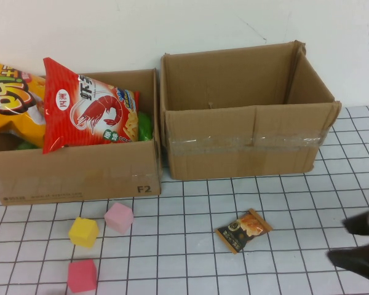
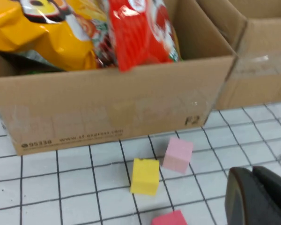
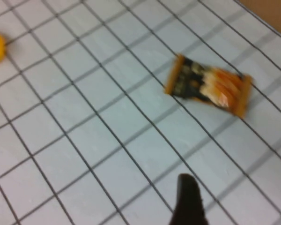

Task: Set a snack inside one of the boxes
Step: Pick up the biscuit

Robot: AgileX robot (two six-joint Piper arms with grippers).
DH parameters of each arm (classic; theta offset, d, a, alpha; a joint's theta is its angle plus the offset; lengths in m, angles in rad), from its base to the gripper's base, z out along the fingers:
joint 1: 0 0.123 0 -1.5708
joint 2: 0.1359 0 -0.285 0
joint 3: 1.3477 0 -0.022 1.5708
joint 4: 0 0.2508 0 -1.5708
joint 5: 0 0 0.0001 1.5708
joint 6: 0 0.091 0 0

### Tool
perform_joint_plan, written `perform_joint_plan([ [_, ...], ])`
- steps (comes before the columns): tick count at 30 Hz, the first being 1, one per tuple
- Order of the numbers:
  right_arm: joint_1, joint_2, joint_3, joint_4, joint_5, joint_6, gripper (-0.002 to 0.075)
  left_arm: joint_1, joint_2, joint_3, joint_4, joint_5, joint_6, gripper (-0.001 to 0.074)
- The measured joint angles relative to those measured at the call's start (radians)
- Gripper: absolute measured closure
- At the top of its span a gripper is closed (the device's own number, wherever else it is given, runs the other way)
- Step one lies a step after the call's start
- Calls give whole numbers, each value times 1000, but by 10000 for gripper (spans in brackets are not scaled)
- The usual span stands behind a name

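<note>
Two cardboard boxes sit at the back: the left box (image 1: 74,175) at 10 o'clock is already crammed with a red shrimp-chip bag (image 1: 86,110) and a yellow bag (image 1: 9,98), while the right box (image 1: 246,138) at 1 o'clock looks empty. The small snack packet (image 1: 243,230) lies flat on the grid mat, at about 5 o'clock, untouched. The right gripper (image 1: 360,243) is moving at 4 o'clock, fingers apart, holding nothing. The left gripper (image 2: 260,199) is moving near 8 o'clock, fingers together. Risk-wise, that flat, slick packet could skid away or get pinched by one corner and drop short of the box wall.
</note>
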Motion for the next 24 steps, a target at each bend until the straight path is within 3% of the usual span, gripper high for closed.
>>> perform_joint_plan([
  [6, 132, 165, -91, 14, -116, -42, 265, -8, -149, 109, 22, -32, 11, 735],
  [12, 299, 330, -173, 21, -292, -46, 263, -8, -156, 174, 16, -47, 8, 735],
  [16, 392, 455, -223, 36, -394, -47, 216, -8, -154, 188, 12, -48, 6, 735],
  [21, 427, 582, -283, 123, -468, -32, 120, -8, -154, 188, 8, -34, 6, 735],
  [24, 427, 636, -319, 154, -494, -32, 101, -8, -154, 188, -2, -30, 6, 735],
])
